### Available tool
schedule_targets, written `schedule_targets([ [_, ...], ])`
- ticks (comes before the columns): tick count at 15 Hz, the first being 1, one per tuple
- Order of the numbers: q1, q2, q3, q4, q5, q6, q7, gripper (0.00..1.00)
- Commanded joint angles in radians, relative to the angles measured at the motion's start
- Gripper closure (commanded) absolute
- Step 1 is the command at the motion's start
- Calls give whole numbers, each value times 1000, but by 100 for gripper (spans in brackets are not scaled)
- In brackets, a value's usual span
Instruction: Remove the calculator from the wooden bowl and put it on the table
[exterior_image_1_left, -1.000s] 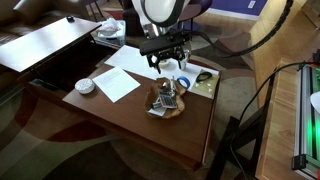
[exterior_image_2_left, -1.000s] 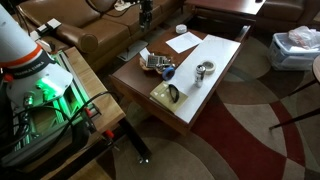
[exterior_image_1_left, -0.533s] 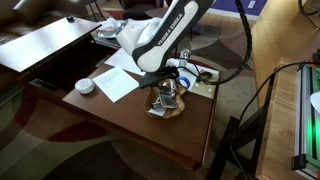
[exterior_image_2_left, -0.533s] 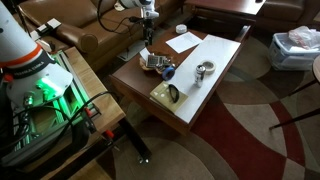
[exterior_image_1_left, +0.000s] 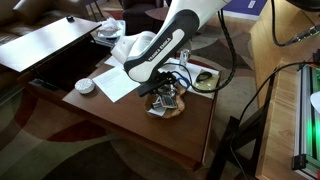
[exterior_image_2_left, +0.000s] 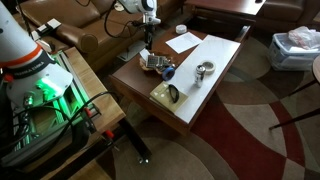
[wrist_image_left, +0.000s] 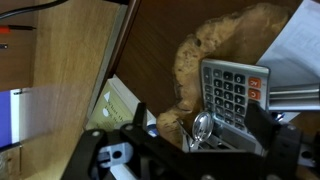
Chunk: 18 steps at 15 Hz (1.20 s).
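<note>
The grey calculator (wrist_image_left: 232, 90) lies in the wooden bowl (wrist_image_left: 196, 58), its keys facing the wrist camera and one end sticking past the rim. In both exterior views the bowl (exterior_image_1_left: 170, 108) (exterior_image_2_left: 152, 66) sits on the dark reddish-brown table (exterior_image_1_left: 130, 120) (exterior_image_2_left: 215, 85). My gripper (wrist_image_left: 200, 128) is open, its two dark fingers spread to either side of the calculator's near end, just above the bowl. In both exterior views the gripper (exterior_image_1_left: 161, 90) (exterior_image_2_left: 148, 47) hangs right over the bowl. A small shiny metal piece (wrist_image_left: 203, 126) lies beside the calculator.
White paper sheets (exterior_image_1_left: 118, 83) (exterior_image_2_left: 183, 42) and a small white bowl (exterior_image_1_left: 85, 86) lie on the table beyond the wooden bowl. A metal cup (exterior_image_2_left: 203, 70), a blue object (exterior_image_2_left: 168, 72) and a pale card with a dark item (exterior_image_2_left: 168, 94) stand nearby. Sofas surround the table.
The arm has moved almost straight down, bringing the gripper from higher above the wooden bowl to just over it. The calculator and bowl have not moved.
</note>
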<state>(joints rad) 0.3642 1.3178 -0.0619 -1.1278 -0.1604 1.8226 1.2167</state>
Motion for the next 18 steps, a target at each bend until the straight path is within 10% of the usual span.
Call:
schedule_targets([
  [1, 0, 32, -3, 29, 6, 72, 39, 0],
  [9, 9, 240, -38, 250, 8, 268, 86, 0],
  [11, 16, 179, -56, 159, -5, 284, 119, 2],
  [18, 19, 170, -68, 148, -18, 167, 121, 60],
])
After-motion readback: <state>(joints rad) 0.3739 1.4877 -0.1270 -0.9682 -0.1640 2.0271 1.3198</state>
